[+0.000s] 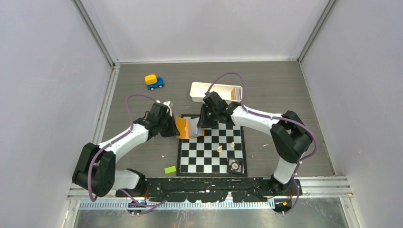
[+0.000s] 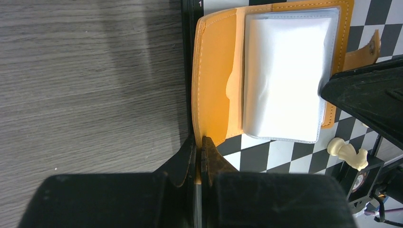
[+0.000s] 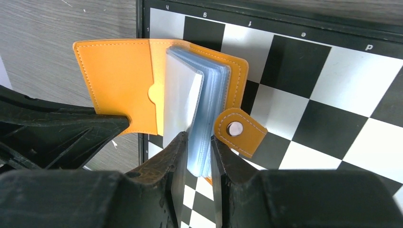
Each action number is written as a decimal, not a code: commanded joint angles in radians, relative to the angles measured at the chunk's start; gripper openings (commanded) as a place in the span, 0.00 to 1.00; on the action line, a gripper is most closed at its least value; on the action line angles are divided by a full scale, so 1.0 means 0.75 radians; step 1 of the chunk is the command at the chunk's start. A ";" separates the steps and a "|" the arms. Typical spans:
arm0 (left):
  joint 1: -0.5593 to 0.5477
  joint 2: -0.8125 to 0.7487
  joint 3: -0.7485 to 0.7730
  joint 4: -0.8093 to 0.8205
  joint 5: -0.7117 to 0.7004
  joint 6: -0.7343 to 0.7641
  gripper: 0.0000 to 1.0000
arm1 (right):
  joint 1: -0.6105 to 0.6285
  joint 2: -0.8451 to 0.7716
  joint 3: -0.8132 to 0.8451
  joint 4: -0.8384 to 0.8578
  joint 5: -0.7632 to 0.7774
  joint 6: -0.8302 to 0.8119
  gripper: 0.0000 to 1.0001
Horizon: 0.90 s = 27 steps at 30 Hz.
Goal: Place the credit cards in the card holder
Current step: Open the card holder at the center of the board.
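The orange card holder lies open at the chessboard's far left corner, its cover flap raised. My left gripper is shut on the edge of that orange cover, its jaws pinching the leather. My right gripper is part open around the stack of clear bluish sleeves inside the holder, beside the snap tab. The top sleeve shows a whitish rectangle; I cannot tell whether it is a card. No loose credit card shows in any view.
The chessboard carries two small cream pieces and a small black box. A white tray stands behind it. A blue and yellow toy car sits at the back left, and a green block at the near left.
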 commanded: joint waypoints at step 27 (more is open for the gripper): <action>0.003 0.044 0.019 0.045 0.094 0.041 0.00 | 0.010 0.045 0.013 0.306 -0.274 0.044 0.41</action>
